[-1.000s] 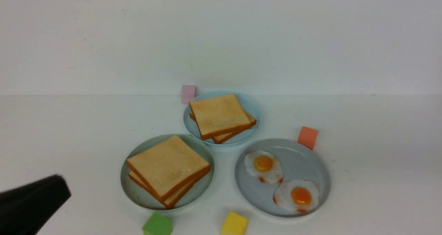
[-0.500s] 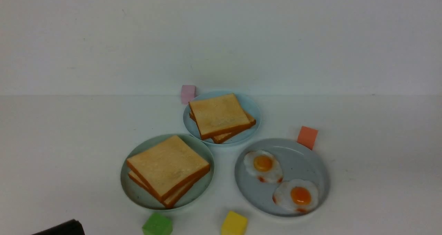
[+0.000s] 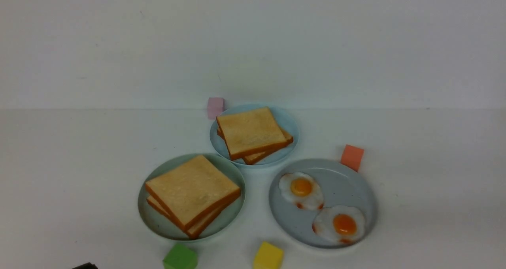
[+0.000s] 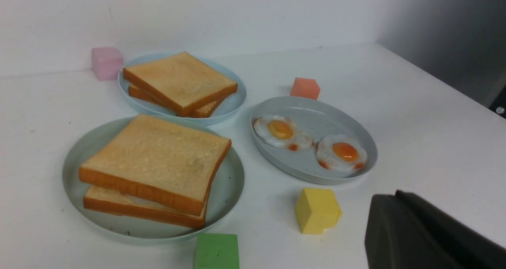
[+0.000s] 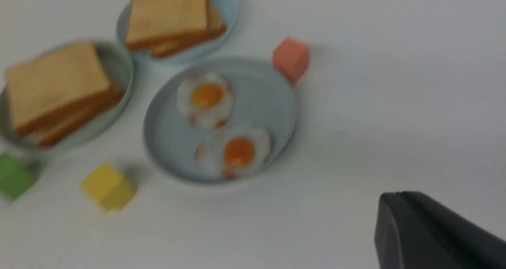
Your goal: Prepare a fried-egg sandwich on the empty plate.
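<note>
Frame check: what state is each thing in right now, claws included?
sandwich, two toast slices stacked askew on mint-green plate
toast pile, stacked on light-blue plate
fried eggs, two, flat on grey-blue plate
left claw, shut, holding nothing
right claw, shut, holding nothing

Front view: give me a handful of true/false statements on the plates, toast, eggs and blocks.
1. The round grey-blue plate holds two white-and-orange fried eggs. True.
2. The round pale mint-green plate is bare. False: two stacked square golden toast slices lie on it.
3. The green foam block sits on the smaller light-blue plate. False: it sits on the table, near the mint-green plate.
4. The orange foam block stands beside the grey-blue plate's far rim. True.
</note>
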Available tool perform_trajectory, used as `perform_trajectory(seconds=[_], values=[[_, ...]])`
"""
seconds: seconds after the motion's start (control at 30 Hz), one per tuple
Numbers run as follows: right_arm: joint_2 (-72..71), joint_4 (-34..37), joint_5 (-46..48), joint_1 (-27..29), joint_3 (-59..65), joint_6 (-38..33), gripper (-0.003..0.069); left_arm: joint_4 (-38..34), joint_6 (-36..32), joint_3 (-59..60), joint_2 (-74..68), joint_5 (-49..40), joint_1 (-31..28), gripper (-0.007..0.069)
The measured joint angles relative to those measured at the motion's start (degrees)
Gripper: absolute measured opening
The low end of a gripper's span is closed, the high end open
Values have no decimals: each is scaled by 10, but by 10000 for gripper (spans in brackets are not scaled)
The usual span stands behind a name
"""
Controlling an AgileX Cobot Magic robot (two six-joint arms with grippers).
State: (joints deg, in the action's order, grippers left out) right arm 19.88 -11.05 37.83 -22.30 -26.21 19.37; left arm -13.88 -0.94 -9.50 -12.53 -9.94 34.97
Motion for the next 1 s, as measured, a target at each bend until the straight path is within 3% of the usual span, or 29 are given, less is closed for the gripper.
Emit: perform_trajectory(seconds=[0.07, 0.1, 0.27, 0.57, 0.8, 1.0], values=[[-32, 20, -52, 42, 53, -12, -13, 0, 0, 0, 0, 0, 0, -13], [-82, 44, -122, 100, 123, -20, -13, 0, 0, 0, 0, -1, 0, -13], [-178, 72, -197, 184, 238, -26, -13, 0, 0, 0, 0, -1, 0, -13], [-205, 73, -227, 192, 267, -31, -13, 0, 0, 0, 0, -1, 0, -9], [-205, 152, -179, 194, 277, -175, -13, 0, 0, 0, 0, -1, 0, -3], [-205, 169, -160, 194, 274, -194, -10, 0, 0, 0, 0, -1, 0, 1]])
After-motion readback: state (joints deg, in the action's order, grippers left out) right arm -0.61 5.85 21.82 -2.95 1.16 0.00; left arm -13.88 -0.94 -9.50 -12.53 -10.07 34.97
